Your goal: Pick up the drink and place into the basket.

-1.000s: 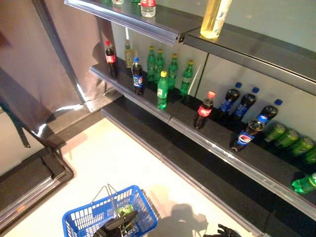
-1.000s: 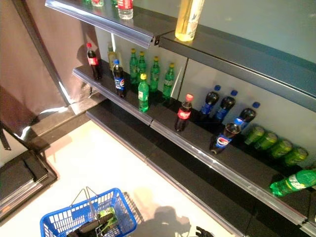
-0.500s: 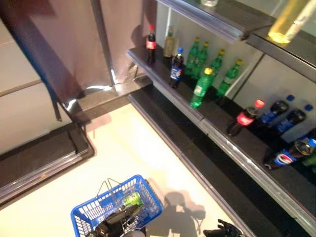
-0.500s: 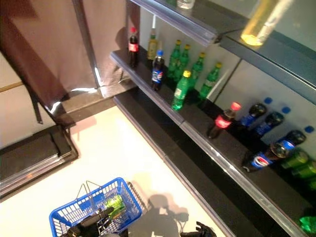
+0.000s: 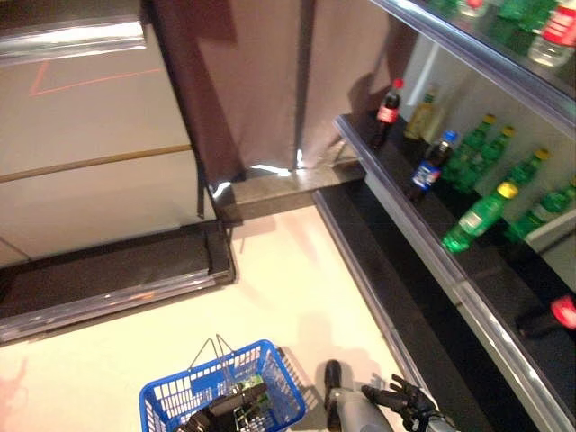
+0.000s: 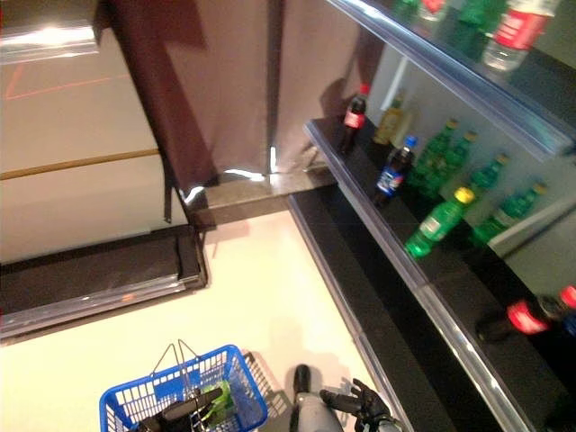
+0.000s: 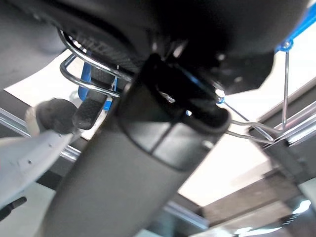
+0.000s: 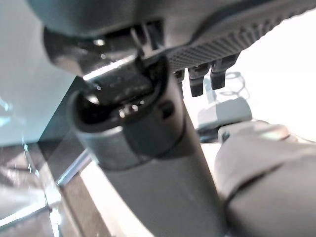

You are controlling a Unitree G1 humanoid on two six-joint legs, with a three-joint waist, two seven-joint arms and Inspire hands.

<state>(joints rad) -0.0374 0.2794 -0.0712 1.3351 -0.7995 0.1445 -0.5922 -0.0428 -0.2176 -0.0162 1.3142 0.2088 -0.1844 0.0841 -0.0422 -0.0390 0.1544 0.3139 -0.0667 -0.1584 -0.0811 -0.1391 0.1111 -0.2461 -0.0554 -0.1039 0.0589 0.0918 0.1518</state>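
A blue wire basket (image 5: 166,407) hangs low at the view's bottom edge, above the pale floor. My left hand (image 5: 212,419) is over its middle, fingers curled round the metal handle (image 7: 81,58). Inside the basket, a green drink (image 5: 246,401) lies against the hand. My right hand (image 5: 407,401) shows at the bottom right, fingers spread, holding nothing. In the right wrist view its fingers (image 8: 203,79) reach out over the floor.
Dark shelving runs along the right: a cola bottle (image 5: 388,110), a blue-capped dark bottle (image 5: 428,167) and several green bottles (image 5: 478,218). A brown curtain (image 5: 243,81) hangs at the back, and a low dark platform (image 5: 108,279) lies to the left.
The camera has swung left, so the shelves slid to the right. The basket stays in my left hand with the green drink inside. More of my right hand shows.
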